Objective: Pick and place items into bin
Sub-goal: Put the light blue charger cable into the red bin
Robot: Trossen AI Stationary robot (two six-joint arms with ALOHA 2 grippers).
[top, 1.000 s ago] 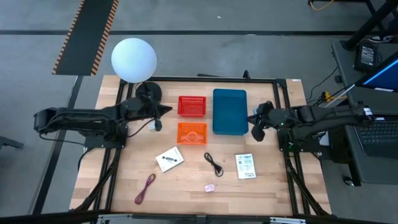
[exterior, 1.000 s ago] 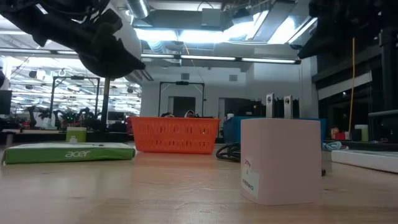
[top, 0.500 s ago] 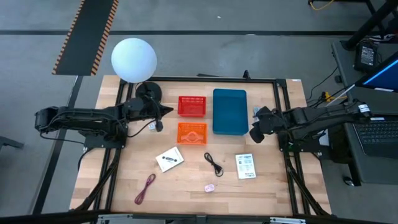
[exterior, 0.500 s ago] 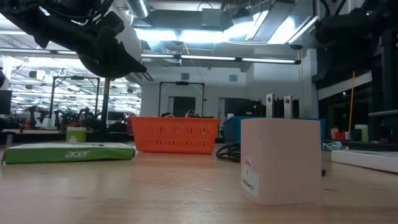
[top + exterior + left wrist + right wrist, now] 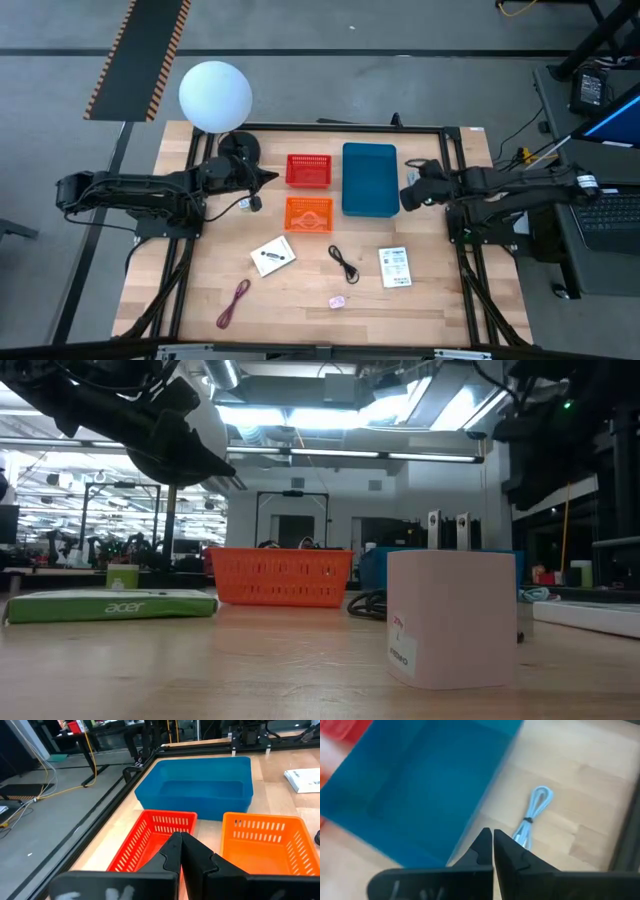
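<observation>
Your right gripper (image 5: 408,196), fingers closed on nothing, sits at centre-right beside the blue bin (image 5: 369,179); left gripper (image 5: 268,178) likewise closed, centre-left; packets (image 5: 272,256) (image 5: 395,266) and cords (image 5: 343,263) (image 5: 232,303) lie lower-centre.

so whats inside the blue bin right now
Nothing visible: the blue bin shows only bare blue floor in both wrist views. The coiled white cable lies on the table beside it, outside. The corner nearest the right end effector is in view.
</observation>
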